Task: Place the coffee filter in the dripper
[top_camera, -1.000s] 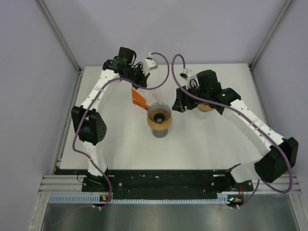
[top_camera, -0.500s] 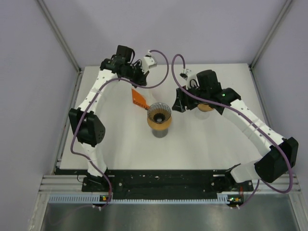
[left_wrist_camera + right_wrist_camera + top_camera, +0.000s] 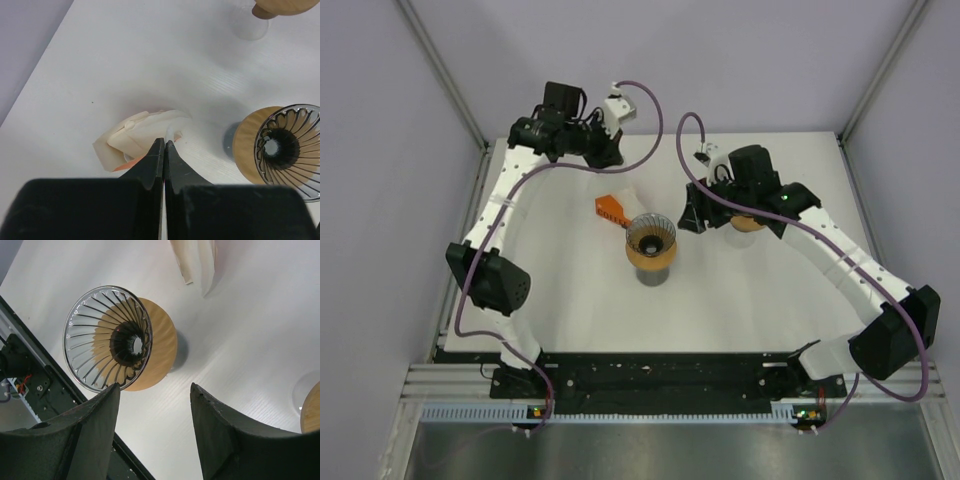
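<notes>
L claw (image 3: 164, 142): jaws pressed flat together. A thin pale sliver shows at the tips, poss. the edge of one sheet; can't confirm a filter is pinched.

Below it, on the white table (image 3: 740, 300), lies the stack of cream paper cone filters on an orange packet (image 3: 137, 137), fanned, top sheet curled. Top view: stack sits at 10 o'clock of the ribbed clear-glass cone dripper w/ wooden collar (image 3: 651, 240), just beside it, not touching. L claw is further out, approx 11 o'clock, raised off the table. Dripper upright, mouth empty.

R claw (image 3: 154, 390): jaws apart, nothing between them, hovers near the dripper at its 2 o'clock. Second wooden-collared glass piece (image 3: 282, 6) is beyond it at 3 o'clock.

Step (my read): separate one filter and carry it over.
- Verify exactly one sheet in the pinch; if none, re-pinch the curled top edge only.
- Travel toward 5 o'clock, slowly, since the paper looks floppy.
- Centre over the mouth, point down, lower till seated on the ribs, then release.
- R claw could steady the collar w/o nudging it.
</notes>
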`<state>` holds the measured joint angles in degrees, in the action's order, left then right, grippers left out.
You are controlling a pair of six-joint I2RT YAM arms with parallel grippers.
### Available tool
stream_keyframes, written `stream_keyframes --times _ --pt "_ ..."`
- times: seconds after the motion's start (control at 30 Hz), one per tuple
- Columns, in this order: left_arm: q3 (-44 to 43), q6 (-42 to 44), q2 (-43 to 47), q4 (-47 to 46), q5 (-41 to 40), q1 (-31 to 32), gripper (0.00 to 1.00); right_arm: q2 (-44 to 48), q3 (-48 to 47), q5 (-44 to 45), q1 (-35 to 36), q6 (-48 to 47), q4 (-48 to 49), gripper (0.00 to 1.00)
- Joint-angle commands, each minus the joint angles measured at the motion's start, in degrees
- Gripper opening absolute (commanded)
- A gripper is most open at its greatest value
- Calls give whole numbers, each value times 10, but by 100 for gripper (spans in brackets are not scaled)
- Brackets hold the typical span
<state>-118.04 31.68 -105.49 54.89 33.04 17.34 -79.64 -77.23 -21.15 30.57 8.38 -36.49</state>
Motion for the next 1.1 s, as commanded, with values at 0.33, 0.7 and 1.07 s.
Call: stream_keyframes --times 0.33,0.7,1.07 --pt "-4 -236 174 -7 112 -3 0 45 -71 -41 58 -29 211 64" --pt "59 -272 272 7 171 1 0 -10 -109 -102 128 -67 271 77" --pt "68 -259 281 12 174 3 0 -46 -121 -229 130 -37 274 22"
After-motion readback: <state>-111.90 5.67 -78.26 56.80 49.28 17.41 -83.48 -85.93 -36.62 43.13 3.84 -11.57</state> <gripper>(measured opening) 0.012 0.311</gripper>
